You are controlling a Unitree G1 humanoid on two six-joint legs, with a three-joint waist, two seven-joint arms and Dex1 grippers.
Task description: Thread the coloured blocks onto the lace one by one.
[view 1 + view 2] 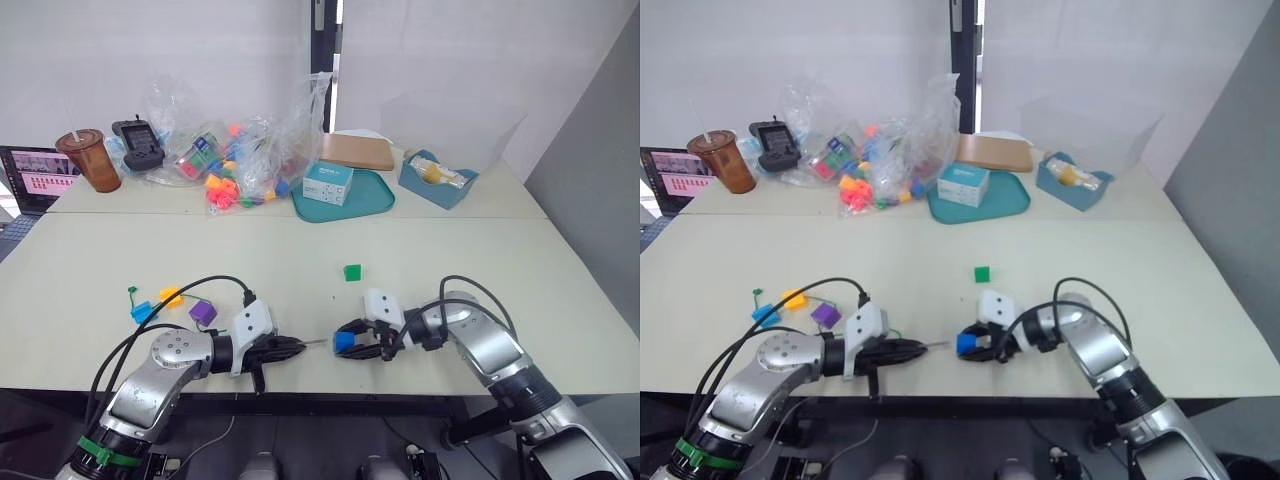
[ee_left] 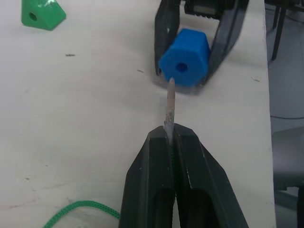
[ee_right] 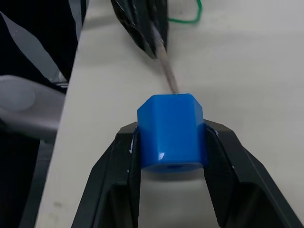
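- The dark blue block point(image 2: 184, 56) sits near the table's front edge, clamped in the right gripper point(image 3: 171, 142), its hole facing the lace tip point(image 2: 169, 107).
- The tip's point lies just below the hole, nearly touching, its axis almost in line.
- The left gripper point(image 2: 172, 142) pinches the tip, arm low, pointing at the right gripper.
- The green block point(image 1: 352, 272) lies apart.

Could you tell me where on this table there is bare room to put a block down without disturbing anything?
The widest bare patch of the near table lies past the green block, toward the right edge. Bare too is the strip between that block and the purple block. It is crowded at the front edge, where the left gripper holds the lace tip at the blue block in the right gripper.
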